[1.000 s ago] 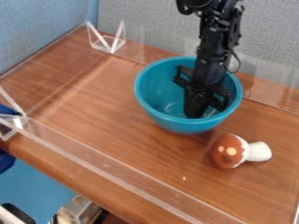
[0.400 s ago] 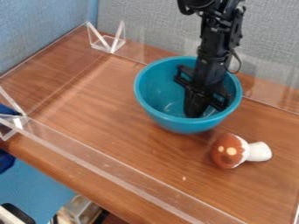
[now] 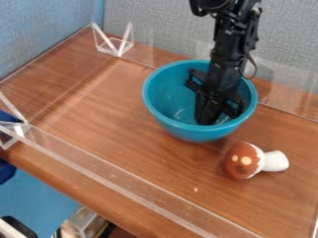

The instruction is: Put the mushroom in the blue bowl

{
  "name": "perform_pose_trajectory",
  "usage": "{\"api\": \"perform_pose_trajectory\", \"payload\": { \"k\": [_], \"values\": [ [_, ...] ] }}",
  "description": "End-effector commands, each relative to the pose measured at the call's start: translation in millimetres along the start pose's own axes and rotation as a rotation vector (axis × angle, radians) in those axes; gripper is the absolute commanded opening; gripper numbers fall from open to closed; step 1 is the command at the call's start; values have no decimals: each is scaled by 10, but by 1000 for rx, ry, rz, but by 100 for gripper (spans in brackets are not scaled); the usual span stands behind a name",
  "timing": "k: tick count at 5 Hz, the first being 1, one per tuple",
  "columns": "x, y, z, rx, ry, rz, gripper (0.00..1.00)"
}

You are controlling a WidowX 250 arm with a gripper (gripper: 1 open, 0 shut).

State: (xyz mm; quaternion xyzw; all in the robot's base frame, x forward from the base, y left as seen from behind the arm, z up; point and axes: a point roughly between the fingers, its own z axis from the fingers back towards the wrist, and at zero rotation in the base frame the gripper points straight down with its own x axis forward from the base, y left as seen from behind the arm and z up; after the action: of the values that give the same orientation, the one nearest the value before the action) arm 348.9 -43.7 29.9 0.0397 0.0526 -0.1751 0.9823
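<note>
Oddly, fingers [image 3: 214, 109] hang inside blue bowl [image 3: 165, 105], spread unclear, while mushroom [image 3: 254, 161] lies outside beside it.

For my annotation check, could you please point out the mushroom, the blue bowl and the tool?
mushroom [image 3: 244, 162], camera view, on its reddish-brown cap.
blue bowl [image 3: 165, 100], camera view, on its left inner wall.
tool [image 3: 213, 109], camera view, between its fingertips, down inside the bowl.

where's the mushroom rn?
On the table, lower right of the camera view: the mushroom lies on its side just outside the blue bowl, not in it.
</note>
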Motion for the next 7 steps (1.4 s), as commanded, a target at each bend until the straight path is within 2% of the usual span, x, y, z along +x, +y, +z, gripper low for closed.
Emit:
{"api": "perform_pose_trajectory", "payload": {
  "k": [1,2,3,4,5,6,7],
  "values": [
    [9,-75,287,17,-80,-8,0],
    [-17,-113,341,20,-92,-9,0],
    [-48,-160,406,28,-105,-11,100],
    [-82,-206,448,31,-117,-15,0],
    [-106,-240,472,31,-126,-20,0],
    [-179,-378,522,37,-141,-50,0],
    [-214,-609,465,32,-142,-115,0]
  ]
}}
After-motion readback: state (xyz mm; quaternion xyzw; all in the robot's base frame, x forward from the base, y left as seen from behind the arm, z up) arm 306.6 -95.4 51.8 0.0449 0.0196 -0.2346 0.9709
